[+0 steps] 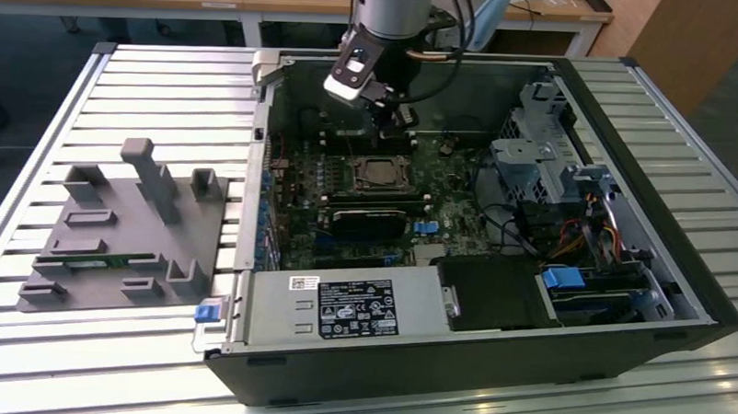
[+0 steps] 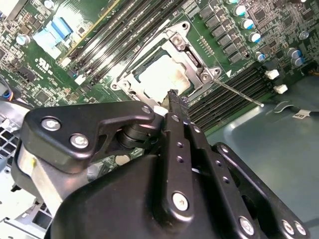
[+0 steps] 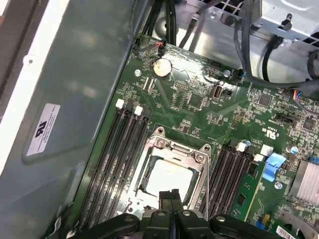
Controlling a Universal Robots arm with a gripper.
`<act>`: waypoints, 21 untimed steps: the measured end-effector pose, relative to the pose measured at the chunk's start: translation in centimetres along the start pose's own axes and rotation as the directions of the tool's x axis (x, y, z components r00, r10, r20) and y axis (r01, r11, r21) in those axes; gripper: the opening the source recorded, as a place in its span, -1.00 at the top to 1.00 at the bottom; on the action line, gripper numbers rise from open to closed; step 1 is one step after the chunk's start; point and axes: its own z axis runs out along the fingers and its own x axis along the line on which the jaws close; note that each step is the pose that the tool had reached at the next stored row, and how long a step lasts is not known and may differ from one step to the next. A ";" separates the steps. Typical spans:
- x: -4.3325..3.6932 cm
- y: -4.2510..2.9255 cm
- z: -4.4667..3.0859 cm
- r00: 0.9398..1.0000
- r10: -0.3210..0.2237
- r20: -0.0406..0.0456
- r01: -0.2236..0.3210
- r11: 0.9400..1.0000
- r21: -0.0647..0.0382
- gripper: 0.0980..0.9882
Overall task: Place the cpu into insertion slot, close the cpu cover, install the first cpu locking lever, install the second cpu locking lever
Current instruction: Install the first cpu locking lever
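grey plastic fixture (image 1: 122, 235) with upright holders sits at the exterior view's left on the slatted metal surface (image 1: 53, 113). to its right stands the open black computer case (image 1: 462, 367). inside the case the arm's gripper (image 1: 400, 130) hangs just above the square silver-rimmed insertion slot (image 1: 358, 170) of the green motherboard (image 1: 449, 210).

progress, as judged: the small pale square cpu (image 3: 167, 177) lies seated in the slot. the thin silver windowed cpu cover (image 3: 199, 158) appears folded flat around it, so the first two steps look done. the gripper's two black fingers are pressed together with nothing between them. their tips sit over the cover's edge; whether they touch it cannot be told.

the levers look unfinished. in the second wrist view a thin silver wire lever (image 2: 239, 94) juts from the socket corner across the long black memory slots (image 2: 222, 102), clear of the frame rather than tucked under a catch. whether the other lever is latched cannot be told.

views compared: the exterior view contributes the fixture, the whole case and the silver drive cage (image 1: 531, 157) at its right. the first wrist view contributes a round silver coin battery (image 3: 160, 66) and a white label (image 3: 42, 129) on the case wall. the second wrist view contributes the free lever and the gripper's linkage close up.
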 end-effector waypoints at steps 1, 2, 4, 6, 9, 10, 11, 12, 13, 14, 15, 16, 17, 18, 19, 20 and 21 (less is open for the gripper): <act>0.00 0.00 0.00 1.000 -0.005 0.000 0.005 1.000 0.000 0.98; 0.00 0.00 0.00 1.000 -0.012 0.000 0.012 1.000 0.000 0.98; 0.00 0.00 0.00 1.000 -0.024 -0.001 0.024 1.000 0.000 0.98; 0.00 -0.01 0.00 0.999 -0.036 -0.001 0.036 0.999 -0.001 0.98; 0.00 -0.01 0.00 0.998 -0.055 -0.001 0.055 0.998 -0.001 0.98; 0.00 0.00 0.00 0.998 -0.061 -0.002 0.061 0.998 -0.001 0.98; 0.00 0.00 0.00 0.998 -0.067 -0.002 0.067 0.998 -0.001 0.98; 0.00 0.00 0.00 0.997 -0.072 -0.002 0.072 0.997 -0.001 0.98; 0.00 -0.01 0.00 0.997 -0.077 -0.002 0.077 0.997 -0.001 0.98; 0.00 0.00 0.00 0.997 -0.083 -0.002 0.083 0.997 -0.002 0.98; 0.00 0.00 0.00 0.996 -0.087 -0.002 0.087 0.996 -0.002 0.98; 0.00 0.00 0.00 0.996 -0.092 -0.002 0.092 0.996 -0.002 0.98; 0.00 0.00 0.00 0.995 -0.096 -0.002 0.096 0.995 -0.002 0.98; 0.00 0.00 0.00 0.995 -0.101 -0.002 0.101 0.995 -0.002 0.98; 0.00 0.00 0.00 0.994 -0.106 -0.003 0.106 0.994 -0.002 0.98; 0.00 0.00 0.00 0.994 -0.110 -0.003 0.110 0.994 -0.002 0.98; 0.00 0.00 0.00 0.993 -0.114 -0.003 0.114 0.993 -0.002 0.98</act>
